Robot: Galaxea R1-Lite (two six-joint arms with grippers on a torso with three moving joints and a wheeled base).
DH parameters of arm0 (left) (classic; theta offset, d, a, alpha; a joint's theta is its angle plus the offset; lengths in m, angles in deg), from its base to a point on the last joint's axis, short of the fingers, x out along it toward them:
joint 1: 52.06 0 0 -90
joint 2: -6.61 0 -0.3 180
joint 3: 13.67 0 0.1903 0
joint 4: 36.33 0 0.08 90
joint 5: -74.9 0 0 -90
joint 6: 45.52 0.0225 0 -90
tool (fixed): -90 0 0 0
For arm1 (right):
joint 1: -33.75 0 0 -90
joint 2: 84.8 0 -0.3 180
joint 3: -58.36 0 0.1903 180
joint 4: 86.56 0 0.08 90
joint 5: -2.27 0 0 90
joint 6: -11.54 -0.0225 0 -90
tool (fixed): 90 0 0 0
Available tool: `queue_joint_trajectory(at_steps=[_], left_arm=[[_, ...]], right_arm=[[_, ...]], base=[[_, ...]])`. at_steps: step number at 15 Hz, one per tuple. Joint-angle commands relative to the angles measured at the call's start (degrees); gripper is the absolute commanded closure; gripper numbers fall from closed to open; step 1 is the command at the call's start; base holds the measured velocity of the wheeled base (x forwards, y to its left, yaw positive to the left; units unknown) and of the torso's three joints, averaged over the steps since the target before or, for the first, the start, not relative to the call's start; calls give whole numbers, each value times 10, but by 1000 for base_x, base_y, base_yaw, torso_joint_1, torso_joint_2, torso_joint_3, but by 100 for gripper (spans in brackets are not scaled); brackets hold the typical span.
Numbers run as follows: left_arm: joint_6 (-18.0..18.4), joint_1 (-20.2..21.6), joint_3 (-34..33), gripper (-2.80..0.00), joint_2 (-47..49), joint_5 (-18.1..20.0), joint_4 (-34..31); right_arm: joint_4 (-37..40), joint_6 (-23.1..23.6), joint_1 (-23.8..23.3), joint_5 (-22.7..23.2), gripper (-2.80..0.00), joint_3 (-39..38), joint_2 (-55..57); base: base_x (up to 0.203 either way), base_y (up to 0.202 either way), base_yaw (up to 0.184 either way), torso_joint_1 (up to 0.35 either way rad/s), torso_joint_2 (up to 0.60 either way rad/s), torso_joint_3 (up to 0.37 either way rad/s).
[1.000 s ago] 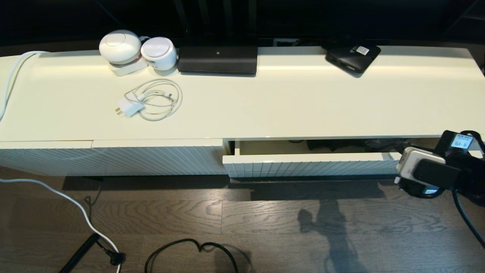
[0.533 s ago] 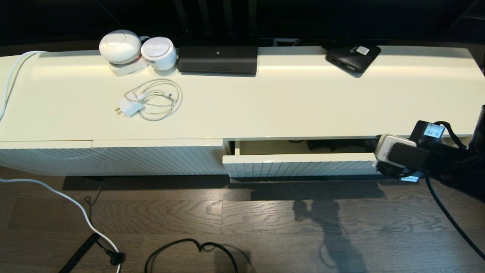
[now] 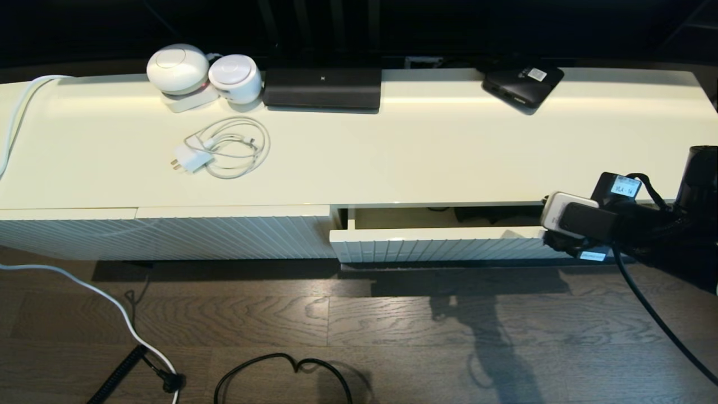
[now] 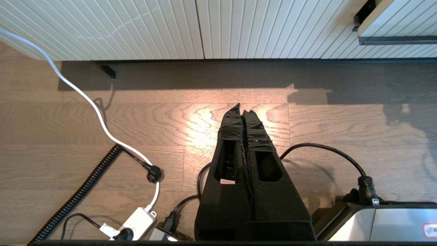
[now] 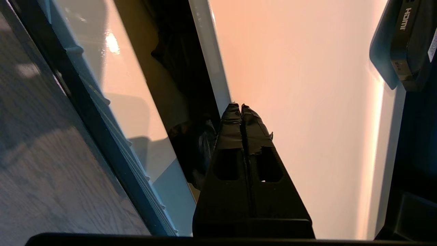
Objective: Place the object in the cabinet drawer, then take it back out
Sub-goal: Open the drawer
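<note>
Umbrella lies inside the part-open drawer, mostly hidden under the cabinet top, dark and hard to read. Right gripper clenched, empty, at the drawer's 3 o'clock end. Left gripper clenched, parked over the floor.

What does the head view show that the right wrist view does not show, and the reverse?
Only the head view shows the white charger with coiled cable, the two white round devices, the closed ribbed panel and the floor cables.

Only the right wrist view shows the right gripper with fingers pressed together, empty, and the drawer's dark handle bar.

Both show the partly open cabinet drawer with the black umbrella inside, the cabinet top, and the black box.
</note>
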Motion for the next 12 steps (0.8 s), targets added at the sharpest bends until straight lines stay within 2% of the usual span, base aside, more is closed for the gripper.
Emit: queue_joint_trajectory(at_steps=[1, 8, 12], left_arm=[[0, 0, 0, 0, -1, 0, 0], [0, 0, 0, 0, -1, 0, 0], [0, 0, 0, 0, -1, 0, 0]], right_arm=[[36, -8, 1, 0, 0, 32, -3], [268, -66, -1, 0, 0, 158, 3], [321, -67, -1, 2, 0, 183, 1]], base=[[0, 0, 0, 0, 0, 0], [0, 0, 0, 0, 0, 0], [0, 0, 0, 0, 0, 0]])
